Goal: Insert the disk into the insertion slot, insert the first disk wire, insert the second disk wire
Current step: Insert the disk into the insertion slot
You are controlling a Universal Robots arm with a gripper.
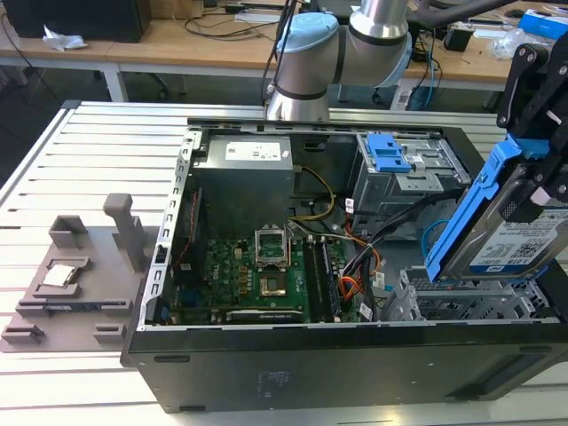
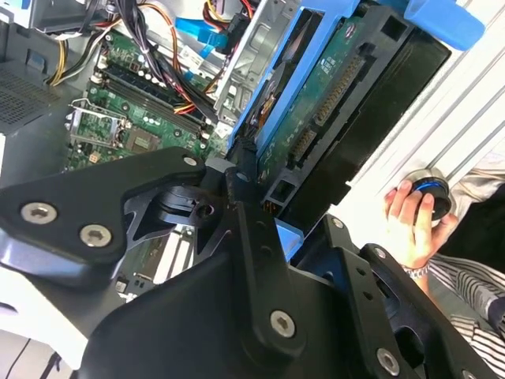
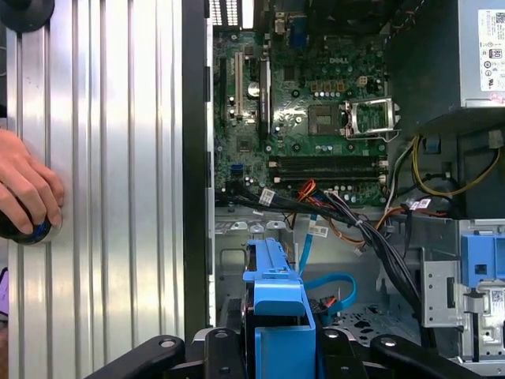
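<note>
Disk (image 1: 522, 238) in its blue carrier is clamped between your black fingers (image 2: 251, 229), which are closed on the carrier's end. It hangs tilted, on edge with its label side facing the exterior camera, at the exterior view's right, and in the first wrist view the carrier's blue edge (image 3: 276, 304) stands straight ahead of the camera. Its lower edge sits right at the top of the silver perforated drive cage (image 1: 453, 306), the insertion slot, in the near corner of the open computer case (image 1: 293, 368). You cannot tell whether the two touch, and the disk is not seated in the cage.

Just beyond the cage, a light blue cable (image 3: 327, 280) loops on the case floor beside a bundle of black wires (image 3: 371, 237). Further in lies the green motherboard (image 1: 257, 275). Behind it are the grey power supply (image 1: 244, 169) and the grey bay with the blue latch (image 1: 390, 155).

Outside the case, a person's hand (image 3: 28, 189) rests on a round black knob (image 2: 432, 193) on the slatted metal worktop (image 1: 80, 160). A grey fixture (image 1: 80, 266) sits on the worktop at the exterior view's left, and the arm (image 1: 337, 44) rises behind the case.
</note>
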